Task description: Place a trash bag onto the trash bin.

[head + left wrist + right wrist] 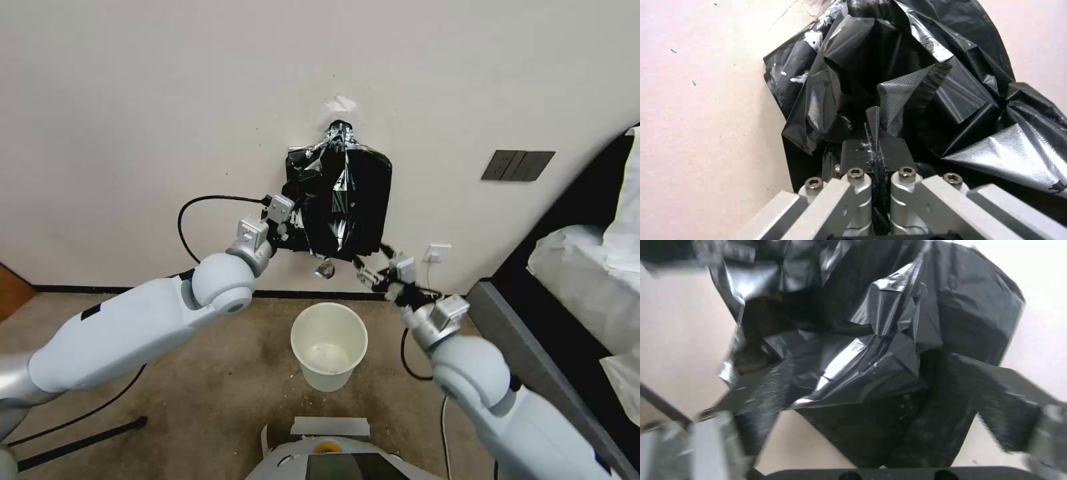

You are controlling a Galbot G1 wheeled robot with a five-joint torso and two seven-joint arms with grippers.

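- While the thin glossy black plastic trash bag point(347, 200) hangs on the wall, the left hand point(291, 225), at its 9 o'clock edge, pinches a fold.
- Right hand point(371, 273), at the bag's 5 o'clock corner, stands wide.
- Round cream-white plastic trash bin point(329, 346) sits on the floor, at 6 o'clock below the bag.

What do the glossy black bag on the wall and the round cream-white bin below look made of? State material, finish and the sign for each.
Glossy black trash bag: thin plastic film, likely; it creases sharply and throws silvery glints, with a fine embossed grain in the left wrist view. Round cream-white trash bin: probably moulded plastic, smooth, semi-matt, with a plain thin rim and even colour. The left gripper is shut on a fold of film.
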